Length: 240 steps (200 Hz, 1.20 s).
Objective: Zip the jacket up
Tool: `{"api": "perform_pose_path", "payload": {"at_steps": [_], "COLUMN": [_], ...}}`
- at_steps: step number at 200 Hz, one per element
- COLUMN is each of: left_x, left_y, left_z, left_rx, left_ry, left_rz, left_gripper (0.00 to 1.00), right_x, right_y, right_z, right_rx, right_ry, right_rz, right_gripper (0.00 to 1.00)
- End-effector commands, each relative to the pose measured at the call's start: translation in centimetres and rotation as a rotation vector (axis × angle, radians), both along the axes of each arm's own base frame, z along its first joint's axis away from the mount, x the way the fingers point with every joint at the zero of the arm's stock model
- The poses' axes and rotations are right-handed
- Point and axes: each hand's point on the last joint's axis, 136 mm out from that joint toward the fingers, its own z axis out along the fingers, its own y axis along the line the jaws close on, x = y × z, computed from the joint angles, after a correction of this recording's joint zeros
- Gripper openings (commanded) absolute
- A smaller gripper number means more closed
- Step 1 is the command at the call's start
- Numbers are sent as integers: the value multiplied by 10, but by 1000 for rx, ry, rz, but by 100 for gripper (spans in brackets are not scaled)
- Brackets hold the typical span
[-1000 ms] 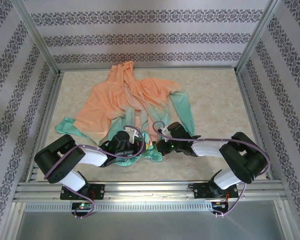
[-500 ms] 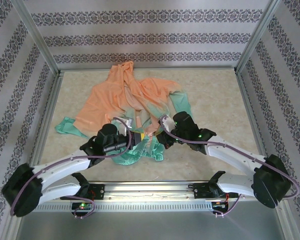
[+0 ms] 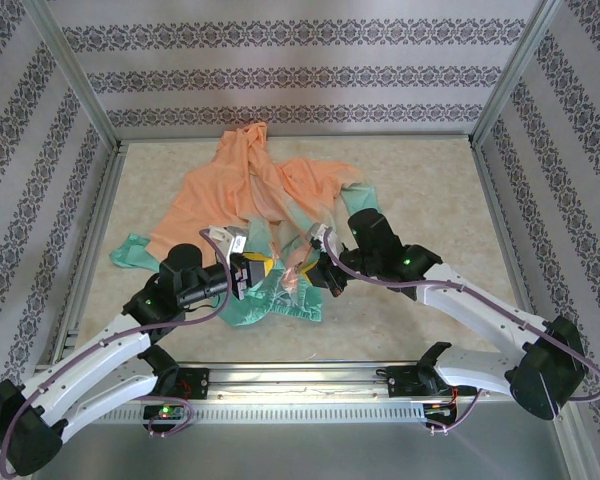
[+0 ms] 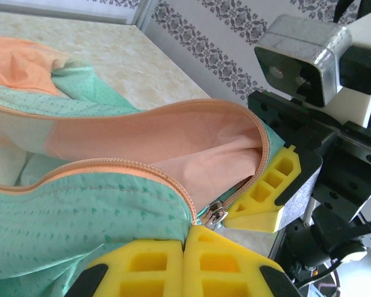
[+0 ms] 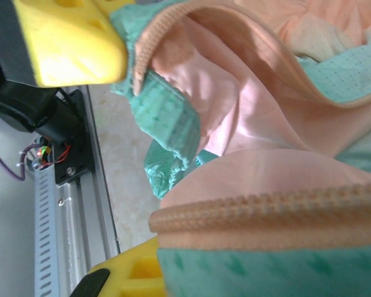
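left gripper (image 3: 254, 272), right gripper (image 3: 314, 262) angled inward | each clamps jacket (image 3: 245, 190) hem

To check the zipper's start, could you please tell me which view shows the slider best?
Left wrist view: the jacket's metal slider sits close-up just above the left tool. The right wrist view shows zipper teeth; from the top, the slider is too small to tell.

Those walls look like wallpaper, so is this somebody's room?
More likely a robot test booth: a metal frame holds the patterned wall panels around a table, and two robot arms are bolted at its edge.
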Motion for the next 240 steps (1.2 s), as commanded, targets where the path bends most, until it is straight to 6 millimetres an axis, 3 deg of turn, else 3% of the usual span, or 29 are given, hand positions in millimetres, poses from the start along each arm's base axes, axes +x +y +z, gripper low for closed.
{"api": "perform_pose_path", "payload": {"at_steps": [1, 147, 240], "left_x": [-5, -12, -10], "left_y": [-7, -20, -9], "left_z": [11, 25, 11], "left_rx": [-22, -154, -76], "left_ry": [-76, -184, -207], "left_rz": [-74, -162, -108], "left_gripper": [0, 0, 0], "right_x": [-12, -17, -21], "right_y": [11, 24, 21], "right_z": [16, 32, 30], "right_rx": [46, 135, 137], "right_ry": [-20, -24, -36], "right_rz": [107, 184, 202], "right_gripper": [0, 0, 0]}}
